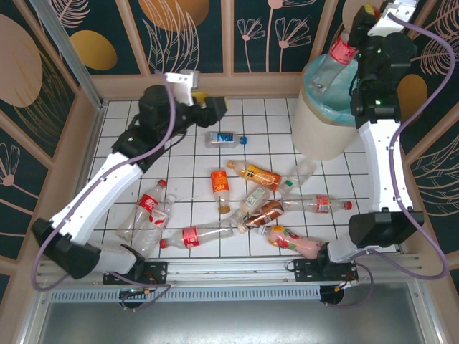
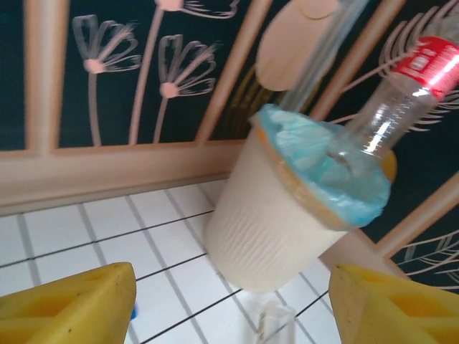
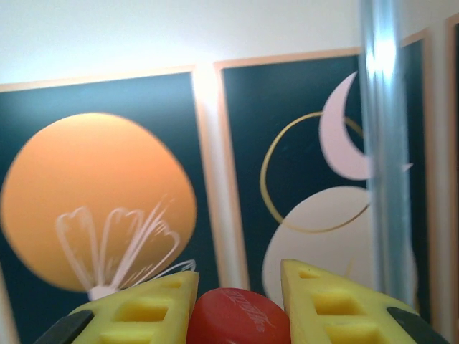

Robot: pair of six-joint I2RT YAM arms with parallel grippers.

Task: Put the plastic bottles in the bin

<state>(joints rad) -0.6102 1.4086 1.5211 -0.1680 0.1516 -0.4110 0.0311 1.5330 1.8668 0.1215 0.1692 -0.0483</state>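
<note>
Your tabletop (image 1: 183, 166) is a white surface ruled into square tiles by dark lines, and a low pale wooden ledge (image 1: 237, 86) closes off its far edge. Dark teal wall panels (image 1: 201, 36) with pale flower prints and orange discs, framed in light wood, stand around it. A metal rail (image 1: 237, 276) runs along the near edge where both arms are bolted.

The bin (image 1: 315, 132) stands at the far right corner of the tabletop, cream-walled, with its turquoise bag (image 1: 324, 97) folded over the rim. Your left wrist view shows the same bin (image 2: 265, 222) tilted in the frame, in front of the panelled wall.

Your right pincer (image 3: 237, 301) is pinching the red cap (image 3: 237, 319) of a red-labelled bottle (image 1: 337, 57). The bottle hangs neck-up with its base down inside the bin's mouth. Behind those fingers you see a panel with a large orange disc (image 3: 93, 201), a pale crescent (image 3: 344, 136) and an upright metal post (image 3: 384, 143).

Your left pincer (image 1: 215, 106) is spread, with nothing between its yellow fingers (image 2: 72, 308), and it sits over the far middle of the tabletop near a blue-labelled bottle (image 1: 222, 137).

The other bottles lie scattered across the middle and near tiles:
- an orange-labelled bottle (image 1: 221, 188)
- a juice bottle (image 1: 257, 174)
- a brown-labelled bottle (image 1: 264, 213)
- a pink bottle (image 1: 294, 242)
- four red-labelled ones (image 1: 150, 208) (image 1: 193, 235) (image 1: 315, 204)
- a clear bottle (image 1: 303, 170) just beside the bin's foot
</note>
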